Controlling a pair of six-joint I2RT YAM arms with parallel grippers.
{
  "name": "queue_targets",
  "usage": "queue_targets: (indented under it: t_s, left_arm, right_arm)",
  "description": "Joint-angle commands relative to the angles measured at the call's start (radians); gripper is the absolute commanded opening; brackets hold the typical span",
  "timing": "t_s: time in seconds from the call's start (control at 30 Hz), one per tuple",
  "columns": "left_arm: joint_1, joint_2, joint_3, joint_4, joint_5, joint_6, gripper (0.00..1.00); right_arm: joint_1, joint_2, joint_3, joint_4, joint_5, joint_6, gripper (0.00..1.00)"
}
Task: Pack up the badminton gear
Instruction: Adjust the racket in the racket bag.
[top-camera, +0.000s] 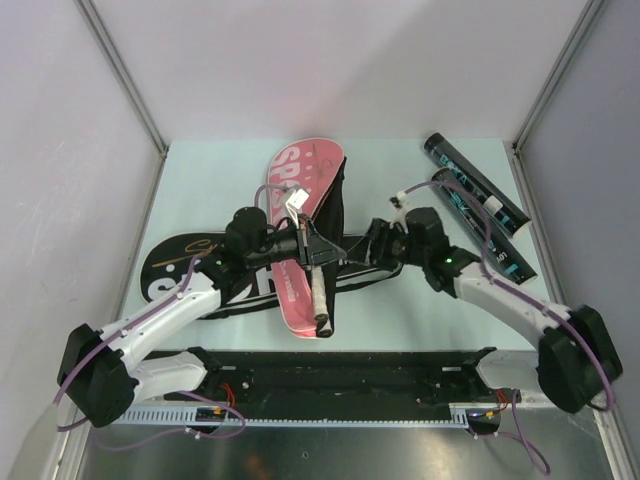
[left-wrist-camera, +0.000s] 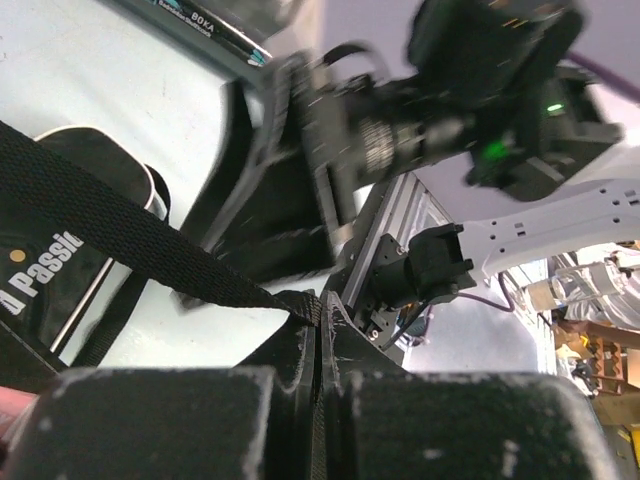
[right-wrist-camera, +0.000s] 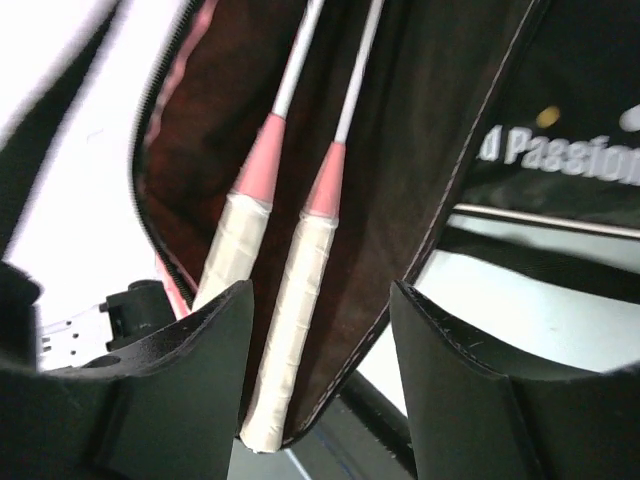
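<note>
Just beyond right hand (right-wrist-camera: 320, 300), two rackets (right-wrist-camera: 297, 270)

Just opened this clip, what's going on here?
Two arms are working on an open pink racket bag in the middle of the table. The left pincer is shut on a black strap. The right pincer is open above two pale-wrapped racket handles that lie inside the bag, their ends poking out of its mouth. Two dark tubes lie at the back right, not yet packed, and a black cover lies at the left.
</note>
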Motion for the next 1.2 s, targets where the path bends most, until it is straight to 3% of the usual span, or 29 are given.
queue_targets:
  t_s: [0.0, 0.1, 0.3, 0.57, 0.6, 0.67, 0.7, 0.87, 0.97, 1.17]
  left_arm:
    - [0.005, -0.018, 0.055, 0.095, 0.035, -0.029, 0.0]
    - [0.006, -0.024, 0.05, 0.095, 0.032, -0.03, 0.0]
    - [0.005, -0.025, 0.041, 0.095, 0.038, -0.033, 0.0]
    - [0.005, -0.045, 0.041, 0.097, 0.038, -0.036, 0.0]
    - [0.005, -0.05, 0.038, 0.097, 0.037, -0.038, 0.0]
    - [0.006, -0.064, 0.027, 0.095, 0.038, -0.041, 0.0]
    - [0.005, -0.073, 0.024, 0.095, 0.041, -0.043, 0.0]
    - [0.005, -0.137, -0.037, 0.095, 0.105, -0.084, 0.0]
    - [0.005, -0.171, -0.1, 0.086, 0.15, -0.133, 0.0]
    - [-0.026, -0.182, -0.162, 0.089, 0.173, -0.168, 0.0]
  right_arm:
    - [0.077, 0.121, -0.021, 0.377, -0.091, 0.188, 0.6]
    - [0.117, 0.194, -0.026, 0.501, -0.121, 0.274, 0.64]
    - [0.172, 0.231, -0.052, 0.566, -0.102, 0.334, 0.67]
    - [0.223, 0.311, -0.063, 0.699, -0.079, 0.408, 0.48]
    - [0.217, 0.314, -0.063, 0.71, -0.077, 0.414, 0.34]
    - [0.215, 0.311, -0.064, 0.697, -0.048, 0.408, 0.18]
    - [0.211, 0.306, -0.063, 0.698, -0.033, 0.402, 0.0]
    - [0.154, 0.305, -0.052, 0.7, 0.041, 0.397, 0.0]
    - [0.139, 0.331, -0.044, 0.802, 0.075, 0.478, 0.0]
    - [0.198, 0.331, 0.034, 0.738, 0.292, 0.457, 0.0]
